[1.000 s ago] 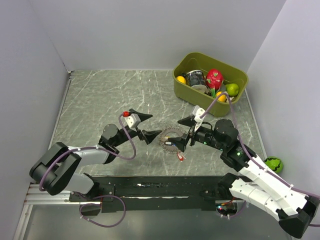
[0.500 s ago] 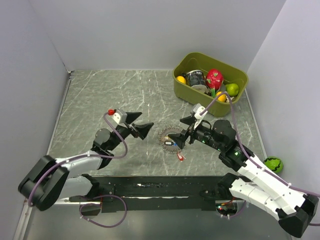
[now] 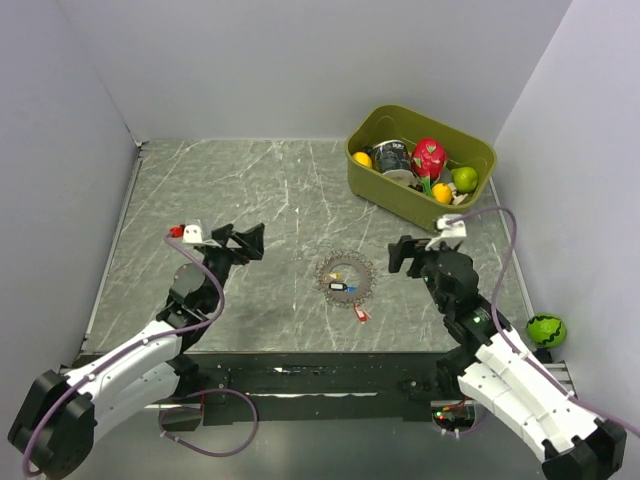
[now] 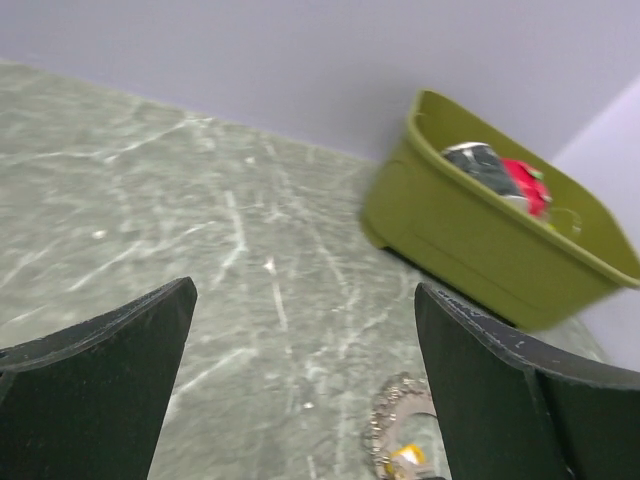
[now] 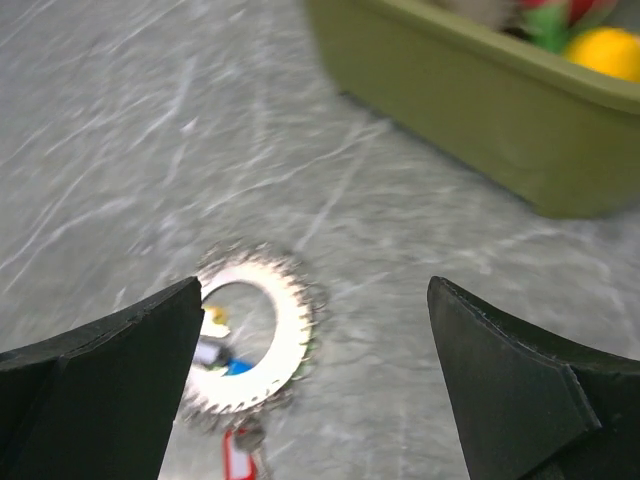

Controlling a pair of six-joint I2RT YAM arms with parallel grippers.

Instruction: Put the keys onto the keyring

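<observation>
keyring (image 3: 366, 272) flat on table (image 3: 250, 180) — midway across, nearer near edge, between grippers. yellow-capped key (image 5: 213, 318) within keyring's opening; threaded or not, cannot tell. left gripper (image 3: 243, 240) and right gripper (image 3: 405, 255) — jaws wide, holding nothing, both apart from keyring. green bin (image 3: 397, 203) at far right corner.

The table (image 3: 250, 190) looks like grey-green stone with white veins, smooth and faintly glossy. At its centre the keyring (image 3: 346, 272) is bright, shiny metal with a toothed edge. The coloured caps of the keys (image 3: 340, 288) inside it look like plastic. At two o'clock the bin (image 3: 372, 178) is smooth olive plastic with a dull sheen. The left pincer (image 3: 243, 240) and right pincer (image 3: 403, 255) have matt black, slightly grainy fingers (image 4: 90, 390).
</observation>
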